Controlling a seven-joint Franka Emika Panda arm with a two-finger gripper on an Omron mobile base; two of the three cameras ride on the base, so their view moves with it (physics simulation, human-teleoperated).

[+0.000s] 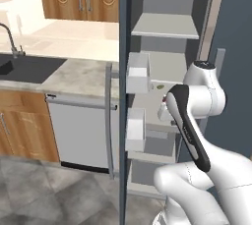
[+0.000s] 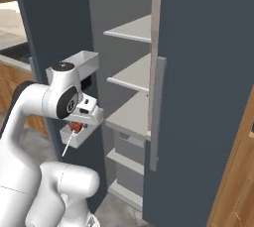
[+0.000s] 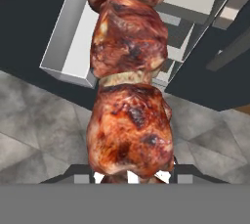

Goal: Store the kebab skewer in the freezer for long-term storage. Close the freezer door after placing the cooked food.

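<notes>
Freezer [image 1: 167, 27]: tall slate-grey unit, interior exposed, grey shelves stacked one above another. All places below are given relative to it.

Door [image 1: 123, 96]: swung wide, seen edge-on in the left base view, standing at the freezer's left side. Two white bins [image 1: 138, 74] hang on its inner face, one above the other. Its long grey bar handle [image 1: 109, 121] runs down the outer side.

Second door [image 2: 198, 97]: shut, on the freezer's right, with its own grey handle [image 2: 158, 114].

Gripper [image 2: 75, 124]: just in front of the freezer opening, beside the lower door bin, jaws pressed in on the skewer.

Skewer [image 2: 72, 133]: pinched in the gripper, outside the freezer and short of its shelves. Red-brown meat sits at the jaws; the pale stick end slants down and away from the opening. In the hand view the meat chunks [image 3: 128, 91] run up the frame, with a door bin [image 3: 73, 42] behind them.

Dishwasher [image 1: 81, 133]: silver front, left of the freezer beyond the open door, under a grey stone counter [image 1: 78, 74].

Sink [image 1: 24, 67]: dark basin with tap, further left of the freezer.
</notes>
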